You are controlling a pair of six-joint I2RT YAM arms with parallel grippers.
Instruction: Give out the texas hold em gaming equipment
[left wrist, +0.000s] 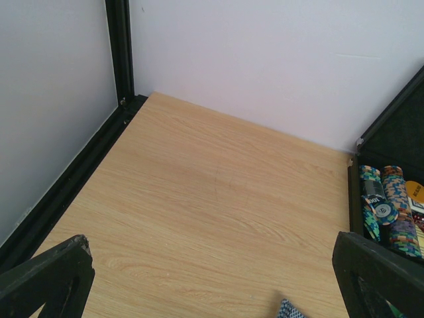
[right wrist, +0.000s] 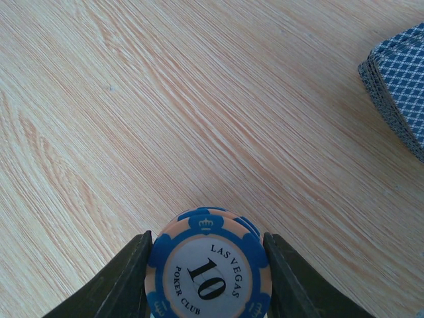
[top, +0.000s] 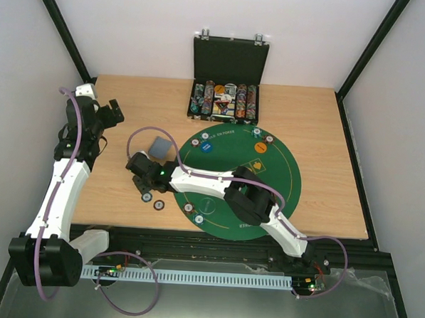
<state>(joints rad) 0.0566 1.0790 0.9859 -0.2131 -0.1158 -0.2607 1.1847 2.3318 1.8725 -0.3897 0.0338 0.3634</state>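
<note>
My right gripper (top: 141, 183) reaches left off the green mat (top: 283, 178) and is shut on a small stack of blue-and-orange "10" poker chips (right wrist: 209, 268), held just above the bare wood. The grey-blue-backed deck of cards (top: 158, 147) lies just beyond it and shows at the right edge of the right wrist view (right wrist: 399, 83). Two chips (top: 152, 200) lie on the wood beside the gripper. Two more chips (top: 194, 213) sit on the mat's near-left rim. A blue button (top: 206, 147) and an orange button (top: 258, 146) lie on the mat. My left gripper (top: 112, 114) is open and empty at the far left. I cannot make out the triangular marker.
The open black case (top: 226, 80) with chip rows stands at the back centre; its left end shows in the left wrist view (left wrist: 387, 202). More chips (top: 199, 135) lie on the mat's far rim. A black frame rail (left wrist: 73, 182) runs along the left wall.
</note>
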